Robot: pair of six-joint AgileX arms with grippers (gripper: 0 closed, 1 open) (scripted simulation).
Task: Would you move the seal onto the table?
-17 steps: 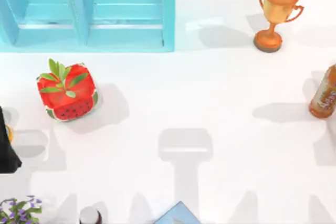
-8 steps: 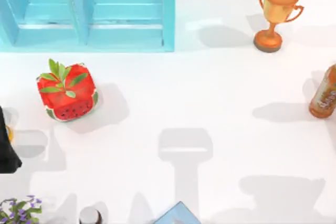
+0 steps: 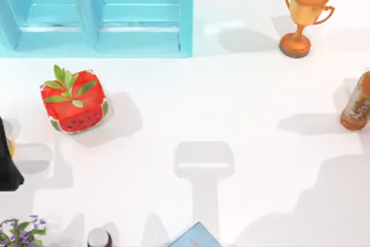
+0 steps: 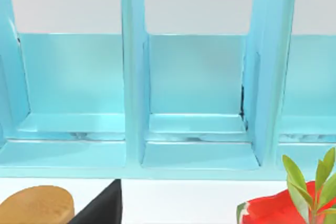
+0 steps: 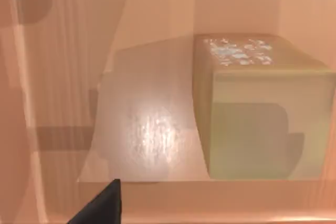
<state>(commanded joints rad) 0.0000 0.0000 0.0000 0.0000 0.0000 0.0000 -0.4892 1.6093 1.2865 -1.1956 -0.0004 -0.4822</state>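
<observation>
left arm (image 3: 8, 163): a plain black body at the left edge of the top view, matte, with an angled lower end; no cable, screw or marking can be seen on it
left gripper finger (image 4: 100, 207): a black wedge with a flat, straight slanted edge, seen in the left wrist view
right gripper finger (image 5: 98, 204): a black, pointed triangular piece, smooth, without marking, seen in the right wrist view
colour overall: all visible parts of the body are black

Watermelon cube (image 3: 74, 102) near blue cabinet (image 3: 98, 13); trophy (image 3: 303, 18), bottle (image 3: 358, 103) right.
</observation>
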